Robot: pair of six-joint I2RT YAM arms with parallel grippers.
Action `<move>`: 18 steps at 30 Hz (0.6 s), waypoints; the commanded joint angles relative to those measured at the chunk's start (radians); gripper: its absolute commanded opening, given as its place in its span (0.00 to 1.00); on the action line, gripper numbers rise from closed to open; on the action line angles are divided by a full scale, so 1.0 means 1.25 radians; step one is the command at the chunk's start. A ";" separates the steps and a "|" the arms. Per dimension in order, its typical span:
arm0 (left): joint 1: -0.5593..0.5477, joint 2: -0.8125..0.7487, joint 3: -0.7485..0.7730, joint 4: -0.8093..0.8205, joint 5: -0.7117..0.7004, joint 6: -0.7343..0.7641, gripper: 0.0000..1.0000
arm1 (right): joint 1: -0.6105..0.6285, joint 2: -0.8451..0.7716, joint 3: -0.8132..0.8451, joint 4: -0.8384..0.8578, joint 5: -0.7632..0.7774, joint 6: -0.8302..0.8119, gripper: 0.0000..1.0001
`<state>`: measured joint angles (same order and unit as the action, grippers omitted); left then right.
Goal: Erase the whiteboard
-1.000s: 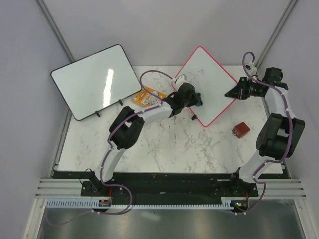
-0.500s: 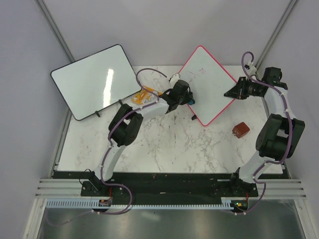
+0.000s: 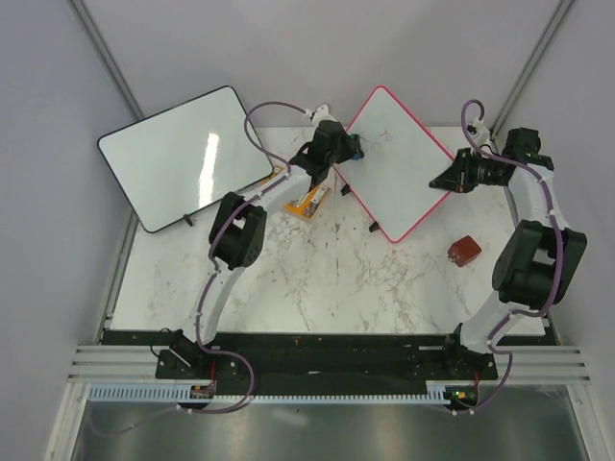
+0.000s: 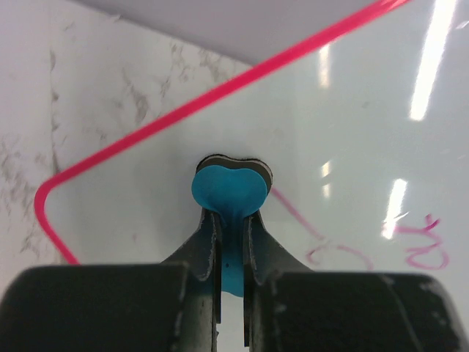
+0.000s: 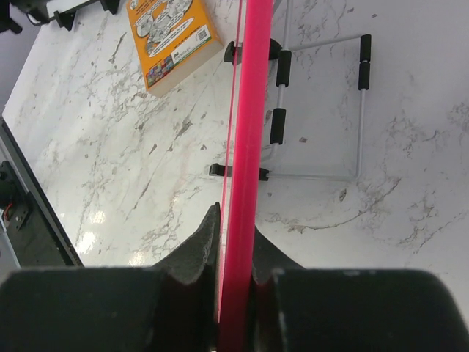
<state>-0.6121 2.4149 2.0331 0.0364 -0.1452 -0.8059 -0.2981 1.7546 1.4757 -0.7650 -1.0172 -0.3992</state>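
The whiteboard (image 3: 404,178) has a pink frame and stands tilted, corner up, at the back of the table. Faint pink handwriting (image 4: 410,246) shows on it. My left gripper (image 3: 348,151) is shut on a blue eraser (image 4: 229,192) and presses it against the board near its left corner. My right gripper (image 3: 442,180) is shut on the board's right edge. In the right wrist view the pink frame (image 5: 249,132) runs between the jaws of that gripper (image 5: 236,220).
A larger black-framed whiteboard (image 3: 183,158) leans at the back left. An orange booklet (image 3: 309,202) lies on the marble table beside the left arm. A small brown object (image 3: 464,250) lies at the right. A wire stand (image 5: 322,110) sits behind the pink board.
My left gripper has moved with the eraser up and to the left along the board, from its lower left edge to near its left corner. The right gripper has held still.
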 commanded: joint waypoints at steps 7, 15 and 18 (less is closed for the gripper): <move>-0.065 0.125 0.290 0.122 0.088 0.074 0.02 | 0.057 0.060 0.004 -0.141 0.053 -0.251 0.00; -0.142 0.122 0.294 0.113 0.164 0.124 0.02 | 0.069 0.062 0.006 -0.146 0.059 -0.259 0.00; -0.144 0.127 0.293 0.083 0.149 0.129 0.02 | 0.068 0.059 0.005 -0.145 0.059 -0.262 0.00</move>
<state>-0.7155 2.5576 2.3745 0.1585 -0.0700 -0.6777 -0.2996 1.7824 1.5223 -0.8593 -1.0100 -0.4438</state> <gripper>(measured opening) 0.090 0.156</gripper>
